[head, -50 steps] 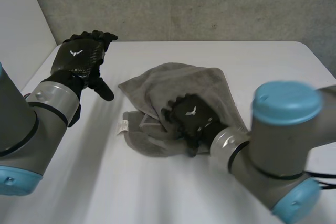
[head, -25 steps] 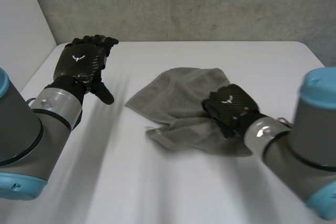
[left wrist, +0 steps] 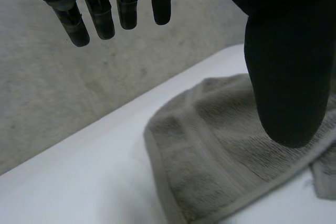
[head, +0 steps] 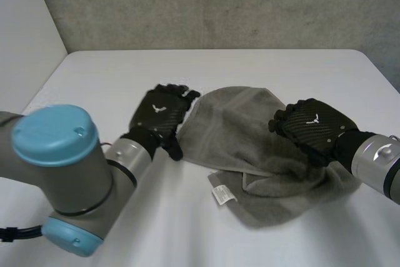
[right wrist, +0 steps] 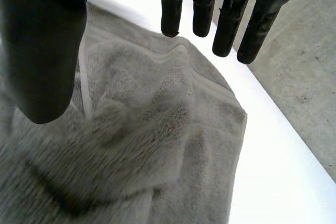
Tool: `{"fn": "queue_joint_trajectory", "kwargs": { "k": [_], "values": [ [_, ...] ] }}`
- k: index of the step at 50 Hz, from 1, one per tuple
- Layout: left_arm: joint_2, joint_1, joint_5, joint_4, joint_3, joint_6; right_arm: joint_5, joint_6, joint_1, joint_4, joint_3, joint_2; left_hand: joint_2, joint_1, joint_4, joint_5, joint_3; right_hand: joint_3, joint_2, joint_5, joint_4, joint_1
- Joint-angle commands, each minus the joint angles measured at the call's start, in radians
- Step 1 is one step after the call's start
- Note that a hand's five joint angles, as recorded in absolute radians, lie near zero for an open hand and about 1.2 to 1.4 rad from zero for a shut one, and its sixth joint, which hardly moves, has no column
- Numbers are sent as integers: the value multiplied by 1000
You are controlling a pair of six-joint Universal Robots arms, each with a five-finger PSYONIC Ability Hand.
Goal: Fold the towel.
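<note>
White worktop (head: 94, 79): crumpled grey terry towel (head: 237, 129) now lies right of centre. Left hand (head: 159, 114) has crossed over to its left edge, fingers straight, empty. Right hand (head: 312, 126) above its right part, fingers let go, straight.

White table (head: 94, 73) carries grey towel (head: 244, 129) (crumpled).

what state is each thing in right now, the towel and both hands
towel: rumpled, loosely doubled over, lying on the table, held by neither hand
label: exposed at the towel's near edge
left hand: open, at the towel's left edge
right hand: open, over the towel's right part
</note>
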Motion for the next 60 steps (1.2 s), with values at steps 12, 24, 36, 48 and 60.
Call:
{"fn": "queue_joint_trajectory", "kwargs": {
  "k": [12, 24, 36, 48, 60],
  "values": [
    [-142, -40, 1, 20, 72, 102, 136, 89, 209, -159, 195, 26, 76, 76, 78, 79, 78, -41, -49, 7, -30, -41],
    [-245, -83, 3, 10, 161, 105, 181, 86, 264, -183, 240, 45, 117, 117, 119, 120, 119, -21, -28, 28, -10, -20],
    [-316, -105, 3, 9, 224, 100, 198, 83, 276, -243, 252, 112, 117, 117, 119, 120, 119, 603, 596, 652, 614, 604],
    [-385, -139, 1, 9, 297, 96, 184, -15, 250, -118, 237, 63, 141, 141, 142, 143, 142, 1038, 1031, 1087, 1049, 1039],
    [-418, -166, 3, 10, 354, 54, 143, -61, 189, -61, 235, 37, 241, 241, 242, 243, 242, 1038, 1031, 1087, 1049, 1039]
  ]
}}
